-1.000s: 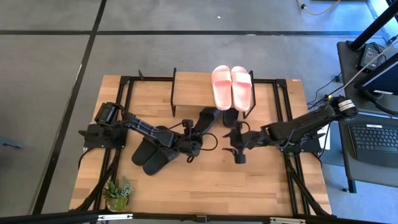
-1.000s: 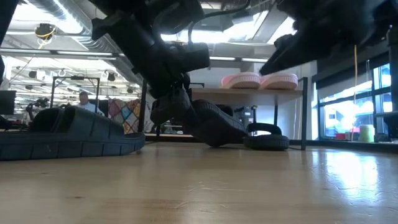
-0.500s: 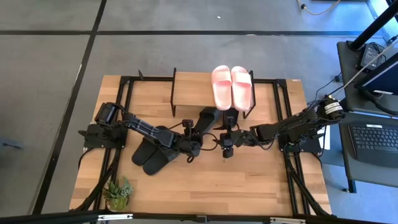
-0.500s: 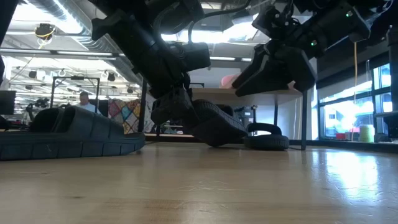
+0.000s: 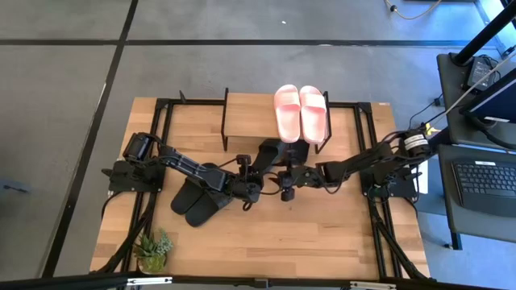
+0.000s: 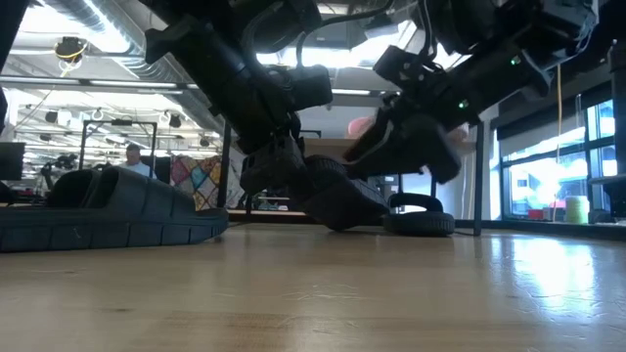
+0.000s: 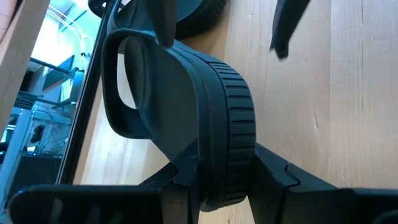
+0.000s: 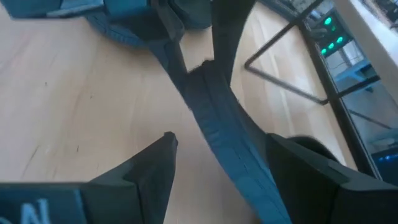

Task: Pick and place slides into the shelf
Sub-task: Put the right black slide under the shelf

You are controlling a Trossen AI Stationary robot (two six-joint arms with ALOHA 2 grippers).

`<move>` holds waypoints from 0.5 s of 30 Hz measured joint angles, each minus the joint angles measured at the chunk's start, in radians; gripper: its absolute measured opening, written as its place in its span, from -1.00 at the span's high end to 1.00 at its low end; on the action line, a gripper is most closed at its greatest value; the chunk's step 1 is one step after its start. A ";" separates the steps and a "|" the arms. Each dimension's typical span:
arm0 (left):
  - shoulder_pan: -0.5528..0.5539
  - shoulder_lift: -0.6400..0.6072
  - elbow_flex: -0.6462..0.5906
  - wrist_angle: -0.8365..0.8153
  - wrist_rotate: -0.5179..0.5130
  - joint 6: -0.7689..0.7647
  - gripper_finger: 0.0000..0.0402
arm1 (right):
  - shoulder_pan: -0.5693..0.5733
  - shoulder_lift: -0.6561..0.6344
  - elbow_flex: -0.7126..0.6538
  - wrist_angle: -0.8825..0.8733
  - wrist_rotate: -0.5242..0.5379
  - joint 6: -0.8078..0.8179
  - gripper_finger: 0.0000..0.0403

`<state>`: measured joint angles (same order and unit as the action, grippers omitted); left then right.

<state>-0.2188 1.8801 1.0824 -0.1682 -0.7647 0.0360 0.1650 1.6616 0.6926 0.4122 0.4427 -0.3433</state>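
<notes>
The left end effector (image 5: pixel 256 179) is clenched on a black slide (image 5: pixel 267 153) near the middle of the surface (image 5: pixel 322 234). In the left wrist view its two fingers (image 7: pixel 180 193) pinch the slide's ribbed sole edge. The low view shows the slide tilted, one end on the wood and the other end lifted.

The right end effector (image 5: pixel 284 182) is spread wide and holds nothing. It sits just beside the same slide, at about 3 o'clock from the left one. In the right wrist view the slide's edge (image 8: pixel 217 124) runs between its open fingers (image 8: pixel 149 168), but they do not press it.

The shelf (image 5: pixel 242 113) stands at 12 o'clock from both. The pink pair (image 5: pixel 300 113) lies on its top board, on the right part. Another black slide (image 5: pixel 300 151) lies under the shelf, below the pink pair. A black pair (image 5: pixel 197 201) waits at about 8 o'clock from the held slide.

The step looks like a hand-over or a two-arm carry of this one slide. To do it well, the right one should close slowly on the sole edge and get a firm hold first. Only then should the left one let go. The slide should be turned flat, then slid low under the top board, next to the black one there. It should stay away from the thin black legs and not bump the pink pair.
</notes>
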 joint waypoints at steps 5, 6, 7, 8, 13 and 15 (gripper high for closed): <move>0.000 0.000 0.000 0.002 0.000 0.000 0.54 | -0.005 0.036 0.000 0.091 0.000 -0.009 -0.22; 0.000 0.000 0.000 0.004 0.000 0.000 0.54 | -0.005 0.040 0.000 0.103 -0.001 -0.010 -0.22; 0.000 0.000 0.000 0.004 0.000 0.000 0.54 | -0.005 0.044 0.000 0.107 0.000 -0.010 -0.22; 0.000 0.000 0.000 0.005 0.000 0.000 0.54 | -0.005 0.050 0.000 0.114 -0.001 -0.010 -0.22; 0.000 0.000 0.000 0.008 0.000 0.000 0.54 | -0.005 0.063 0.000 0.114 -0.001 -0.007 -0.21; 0.000 0.000 0.000 0.014 0.000 0.000 0.54 | -0.007 0.066 0.000 0.115 -0.001 -0.007 -0.18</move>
<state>-0.2188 1.8801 1.0824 -0.1541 -0.7644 0.0364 0.1581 1.7275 0.6926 0.5274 0.4419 -0.3500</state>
